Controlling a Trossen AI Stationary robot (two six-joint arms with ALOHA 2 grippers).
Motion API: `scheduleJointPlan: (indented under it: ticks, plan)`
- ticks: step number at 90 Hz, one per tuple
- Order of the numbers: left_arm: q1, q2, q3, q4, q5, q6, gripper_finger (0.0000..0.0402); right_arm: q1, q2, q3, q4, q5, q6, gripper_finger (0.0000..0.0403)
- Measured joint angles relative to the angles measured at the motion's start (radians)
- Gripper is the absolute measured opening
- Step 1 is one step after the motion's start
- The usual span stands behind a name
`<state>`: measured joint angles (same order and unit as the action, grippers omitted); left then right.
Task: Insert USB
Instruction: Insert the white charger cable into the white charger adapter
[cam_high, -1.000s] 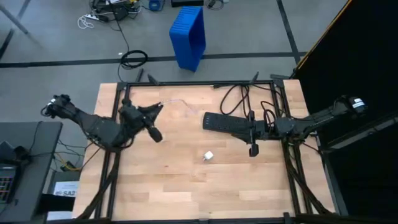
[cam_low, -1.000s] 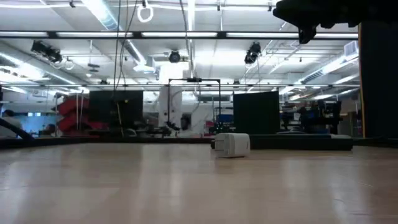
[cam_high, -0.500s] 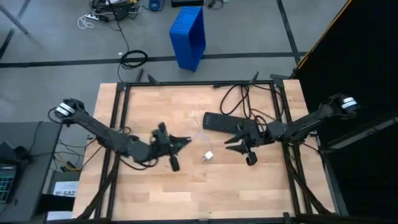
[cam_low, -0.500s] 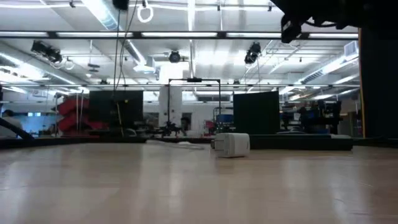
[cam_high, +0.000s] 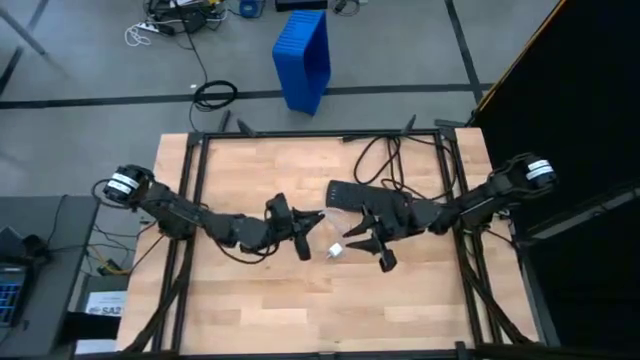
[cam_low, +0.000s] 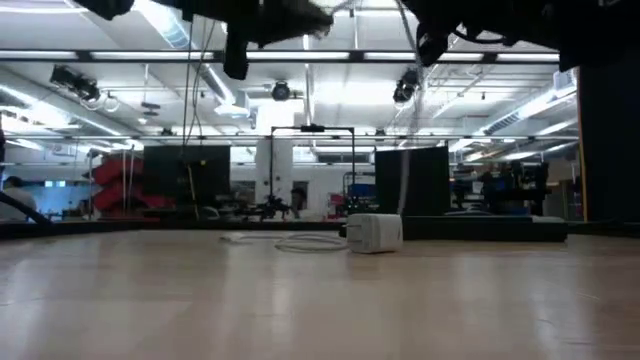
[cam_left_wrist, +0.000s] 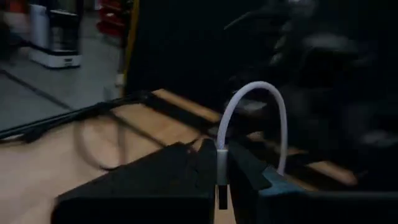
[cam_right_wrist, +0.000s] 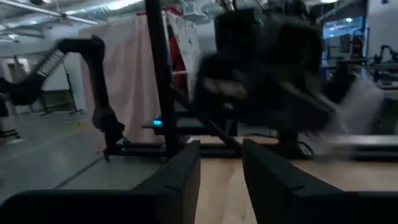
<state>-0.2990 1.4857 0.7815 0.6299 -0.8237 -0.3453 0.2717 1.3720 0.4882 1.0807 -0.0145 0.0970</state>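
— What is the left gripper (cam_left_wrist: 221, 180) doing?

— It is pinching the USB (cam_left_wrist: 249, 118) near its plug end, the cable arching up from between the fingers. It is hovering near the middle of the worktop (cam_high: 250, 300).

— And the rest of the cable?

— It is lying looped on the wood (seen in the low view) just beside a small white charger block (cam_high: 336, 250).

— The right gripper (cam_high: 362, 231)?

— Its fingers are standing apart, holding nothing, just past the block, below the black power strip (cam_high: 352, 195).
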Motion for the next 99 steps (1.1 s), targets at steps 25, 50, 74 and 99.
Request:
scheduleJointPlan:
  ticks: [25, 50, 74, 99]
  plan:
    - [0.042, 0.001, 0.0, -0.001, 0.029, -0.082, 0.0, 0.063, -0.026, 0.0, 0.012, -0.035, -0.002, 0.0118]
    - [0.037, 0.015, 0.0, 0.113, 0.297, -0.107, 0.0, -0.031, 0.04, 0.0, -0.026, 0.124, 0.069, 0.0127]
    - [0.022, 0.121, 0.0, 0.281, 0.364, -0.1, 0.0, -0.075, 0.142, 0.0, 0.124, 0.078, 0.116, 0.0139]
    - [0.022, 0.208, 0.0, 0.491, 0.428, -0.079, 0.0, -0.074, 0.168, 0.0, 0.15, 0.048, 0.108, 0.0134]
